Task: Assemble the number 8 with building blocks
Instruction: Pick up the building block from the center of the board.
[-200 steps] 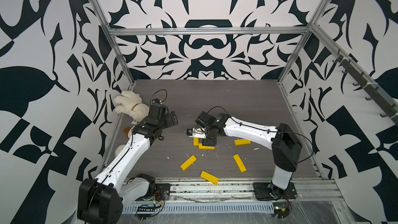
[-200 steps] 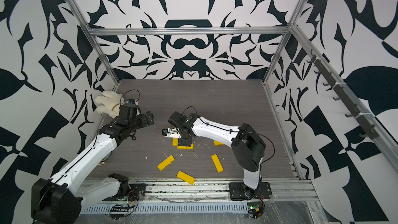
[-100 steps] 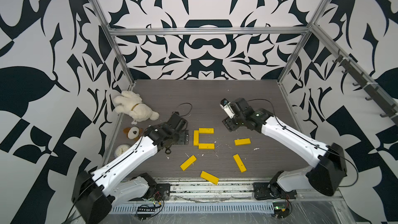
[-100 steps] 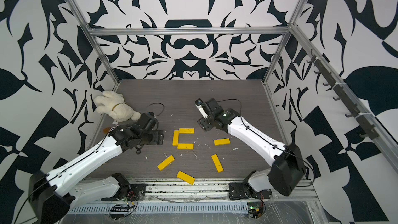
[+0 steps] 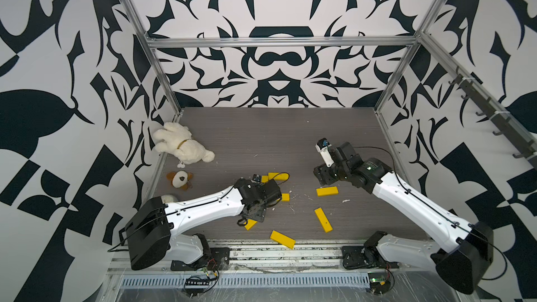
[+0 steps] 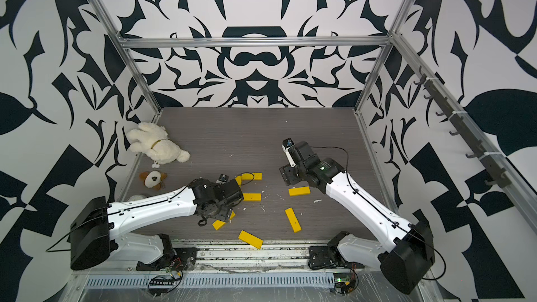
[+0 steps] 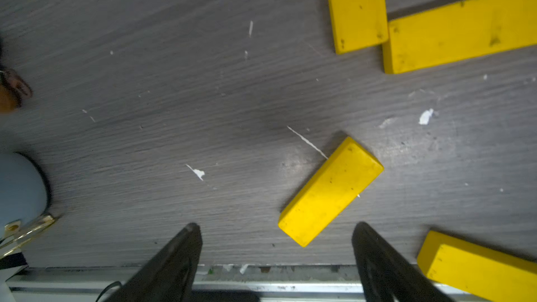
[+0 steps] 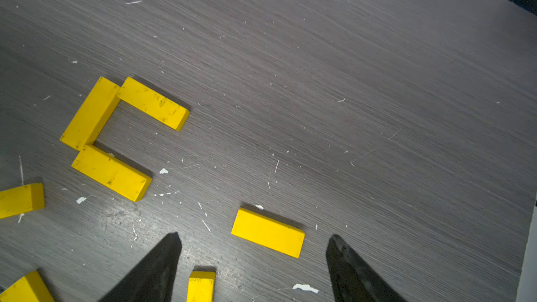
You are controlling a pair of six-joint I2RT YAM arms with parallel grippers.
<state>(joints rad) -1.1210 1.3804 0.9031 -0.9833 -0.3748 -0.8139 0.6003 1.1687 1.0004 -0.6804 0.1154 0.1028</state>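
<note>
Both arms have shifted since the earlier frames: the left arm has swung in from the plush toy's side and now reaches across the figure, while the right arm has drawn back from it toward the right. Three building blocks lie as an open bracket, a far bar, a left upright and a near bar meeting at the corners, gap facing right. I judge this the far loop of the number 8 lacking its right side, with the whole near loop not yet begun. Four more lie loose: a right-hand bar right of the bracket, a near-right bar nearer, an edge bar by the near rail, and a slanted bar just near of the bracket. The left gripper hangs over that slanted bar, jaws spread wide, holding nothing. The right gripper is likewise wide and empty, hovering just far of the right-hand bar. In both top views the left arm hides part of the bracket. A white plush toy and a small brown toy lie at the far left, well apart from the work; only white flecks dot the table.
</note>
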